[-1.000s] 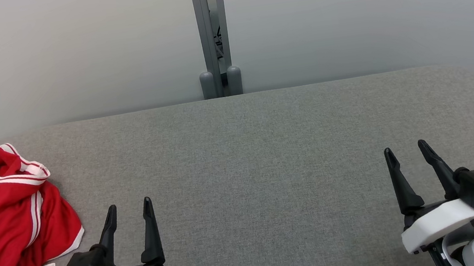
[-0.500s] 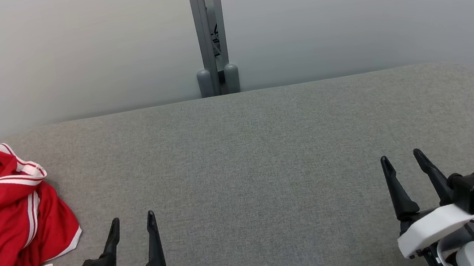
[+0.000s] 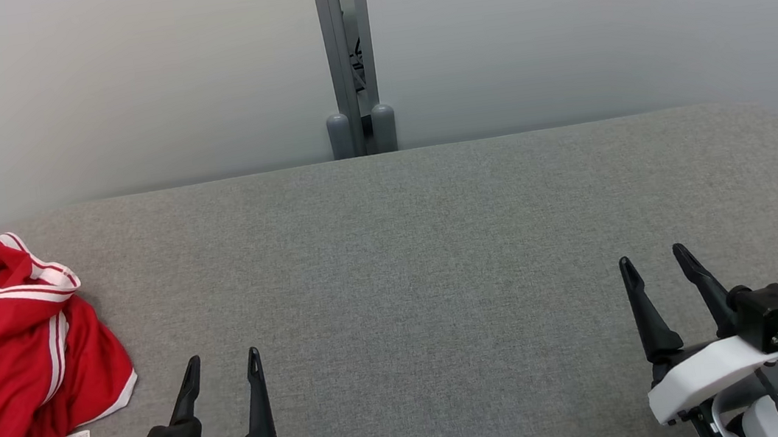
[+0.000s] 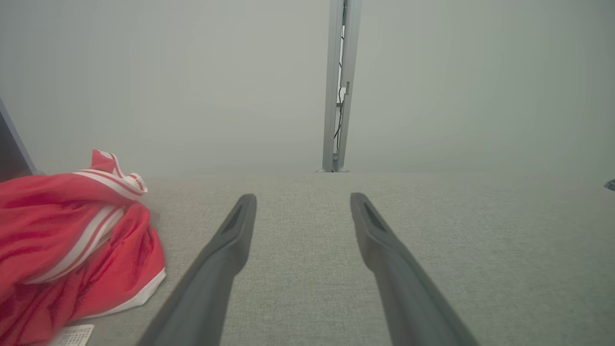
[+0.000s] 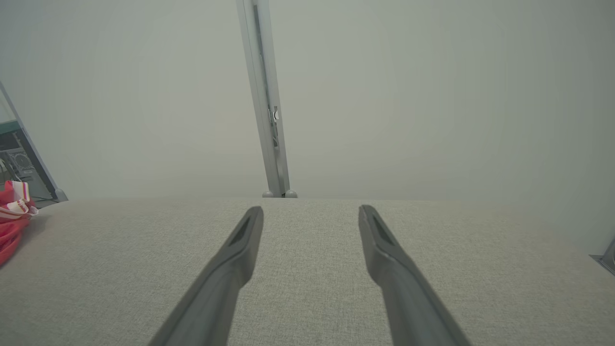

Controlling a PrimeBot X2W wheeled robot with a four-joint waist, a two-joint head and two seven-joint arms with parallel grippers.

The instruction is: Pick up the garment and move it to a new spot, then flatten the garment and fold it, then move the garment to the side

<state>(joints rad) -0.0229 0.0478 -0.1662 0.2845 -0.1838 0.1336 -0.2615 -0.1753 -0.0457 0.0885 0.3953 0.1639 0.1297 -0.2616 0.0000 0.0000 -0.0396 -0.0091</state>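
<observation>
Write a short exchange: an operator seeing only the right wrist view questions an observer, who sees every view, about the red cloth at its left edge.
Operator: What is that red sliver at my left edge?
Observer: A crumpled red jersey with white trim, with lettering printed on it.
Operator: Is the left hand touching it?
Observer: No; the open left hand sits apart from the jersey, to its right.

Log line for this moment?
phase: pre-grasp | garment: crumpled, left end of table | left gripper: open, empty | right gripper: open, empty
</observation>
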